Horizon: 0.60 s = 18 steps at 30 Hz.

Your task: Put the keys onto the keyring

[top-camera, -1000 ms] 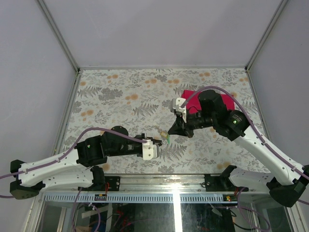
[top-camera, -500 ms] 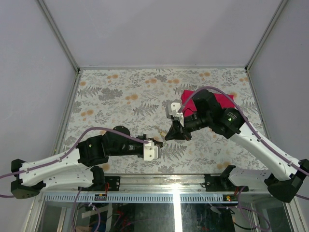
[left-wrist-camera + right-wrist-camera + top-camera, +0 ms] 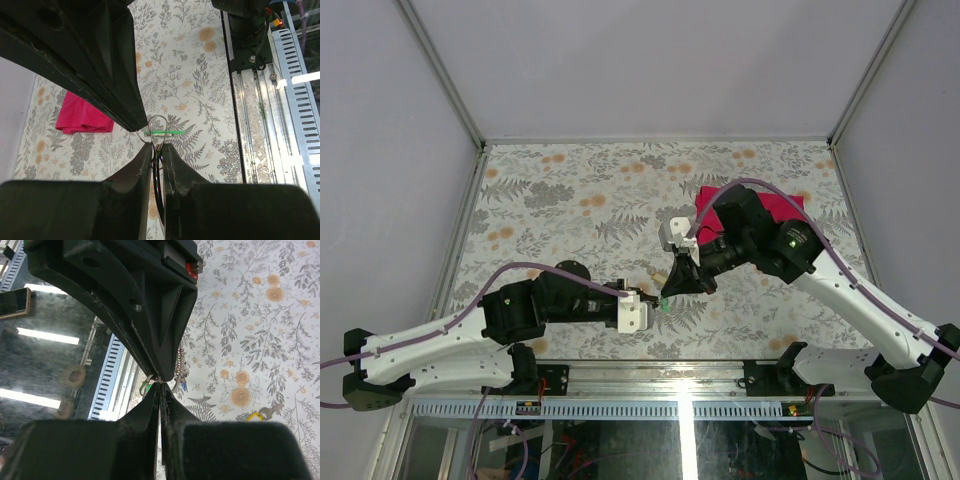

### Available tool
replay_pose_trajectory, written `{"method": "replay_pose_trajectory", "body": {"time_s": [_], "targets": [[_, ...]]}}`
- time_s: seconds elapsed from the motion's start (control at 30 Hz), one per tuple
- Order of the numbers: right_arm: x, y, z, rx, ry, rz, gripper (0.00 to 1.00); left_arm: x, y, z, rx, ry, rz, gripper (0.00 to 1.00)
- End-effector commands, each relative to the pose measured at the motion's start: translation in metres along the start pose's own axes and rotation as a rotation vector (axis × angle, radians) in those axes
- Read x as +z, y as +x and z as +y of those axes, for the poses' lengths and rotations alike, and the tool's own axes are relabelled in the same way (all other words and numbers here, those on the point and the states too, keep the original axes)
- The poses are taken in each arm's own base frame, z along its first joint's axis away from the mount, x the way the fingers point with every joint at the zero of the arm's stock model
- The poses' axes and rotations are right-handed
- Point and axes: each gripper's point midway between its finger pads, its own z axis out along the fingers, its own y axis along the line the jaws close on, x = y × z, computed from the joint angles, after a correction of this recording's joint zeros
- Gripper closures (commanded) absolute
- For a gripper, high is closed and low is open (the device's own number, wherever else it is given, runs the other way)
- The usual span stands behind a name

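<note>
My left gripper [image 3: 651, 297] is shut on the keyring [image 3: 158, 123]; its thin silver loop sticks out past the fingertips. A green key [image 3: 165, 133] hangs at the ring, also seen from above [image 3: 663, 303]. My right gripper [image 3: 667, 291] is shut, its tips against the ring's left side by the left fingertips [image 3: 146, 150]. I cannot tell whether they pinch the wire. In the right wrist view, the green key [image 3: 145, 386], a blue key [image 3: 184, 385] and a beaded chain [image 3: 180, 362] hang by the right gripper [image 3: 161, 381]. A yellow key [image 3: 257, 416] lies on the table.
The red cloth [image 3: 775, 210] lies on the floral table at the back right, behind the right arm, and shows in the left wrist view [image 3: 82, 118]. The metal rail at the table's near edge [image 3: 260, 115] runs close to the grippers.
My right gripper has moved forward and left, a little closer to the left gripper's tips. The left gripper has stayed put with the ring and green key.
</note>
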Motion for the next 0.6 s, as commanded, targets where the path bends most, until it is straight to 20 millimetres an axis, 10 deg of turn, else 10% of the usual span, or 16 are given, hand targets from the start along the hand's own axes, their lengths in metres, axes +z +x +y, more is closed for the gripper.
{"method": "replay_pose_trajectory", "body": {"time_s": [0.0,0.57], "targets": [[-0.001,-0.011,0.011,-0.038,-0.06,-0.006,1.0,-0.007,-0.028,0.011,0.007,-0.023,-0.074,1.0],[-0.004,-0.019,0.028,-0.03,-0.145,-0.022,1.0,-0.004,-0.022,0.006,0.008,0.007,-0.044,1.0]]}}
